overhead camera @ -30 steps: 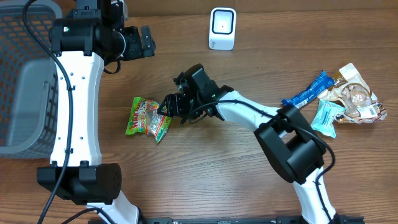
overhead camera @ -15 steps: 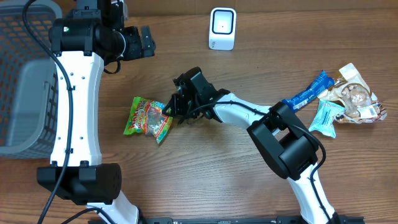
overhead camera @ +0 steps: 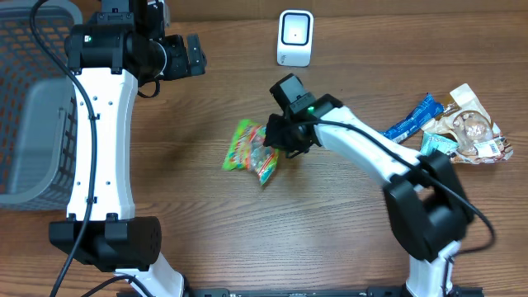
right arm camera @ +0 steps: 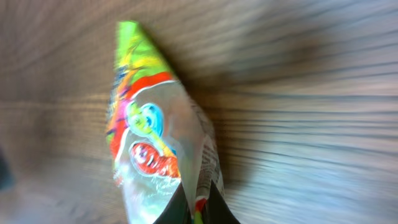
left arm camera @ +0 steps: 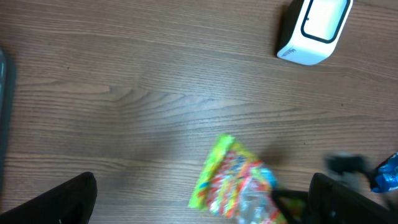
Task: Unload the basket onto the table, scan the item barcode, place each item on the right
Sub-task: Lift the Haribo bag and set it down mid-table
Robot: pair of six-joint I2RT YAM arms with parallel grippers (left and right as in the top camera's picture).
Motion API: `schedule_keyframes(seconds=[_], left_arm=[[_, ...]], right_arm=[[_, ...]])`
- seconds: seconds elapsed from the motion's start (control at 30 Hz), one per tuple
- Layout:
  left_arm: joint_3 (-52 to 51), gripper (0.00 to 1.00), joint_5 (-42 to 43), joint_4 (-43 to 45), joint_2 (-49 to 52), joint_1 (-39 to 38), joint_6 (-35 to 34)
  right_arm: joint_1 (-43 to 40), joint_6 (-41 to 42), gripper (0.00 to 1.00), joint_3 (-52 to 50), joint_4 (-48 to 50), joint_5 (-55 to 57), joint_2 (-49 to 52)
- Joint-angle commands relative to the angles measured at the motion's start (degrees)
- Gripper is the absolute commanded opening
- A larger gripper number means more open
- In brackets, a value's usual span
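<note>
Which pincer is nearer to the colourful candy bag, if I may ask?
Right. The right pincer is shut on the candy bag; the left pincer hangs open, well apart from it.

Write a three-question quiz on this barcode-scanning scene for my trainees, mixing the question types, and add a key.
1. True or false: the right gripper is shut on the candy bag.
2. Fill in: the left gripper holds nothing and its jaws stand ____.
3. The white scanner is: A held by a gripper; B standing on the table, apart from the bag; C lying under the bag.
Key: 1 true; 2 open; 3 B.
</note>
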Motion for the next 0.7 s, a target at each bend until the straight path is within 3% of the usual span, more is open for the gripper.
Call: schedule_keyframes(seconds=[0.0, 0.2, 0.57, 0.67], left_arm=[[0.52, 1.00, -0.22, 0.07, 0.22, -0.37, -0.17], [0.52, 1.00, -0.22, 0.07, 0.22, -0.37, -0.17], [0.52, 1.00, -0.22, 0.07, 0.22, -0.37, -0.17], [0.52, 1.00, -0.22, 0.07, 0.22, -0.37, -0.17]], right_arm=[[1.38, -0.07, 0.04, 0.20, -2.97, 12.57, -4.79], [1.62, 0.61, 0.04, 0.22, -10.32, 21.46, -5.42], [5.31, 0.42, 0.04, 11.67, -35.15, 63.93, -5.77], [7.30, -9.25, 0.04, 13.55, -33.03, 66.93, -5.77]])
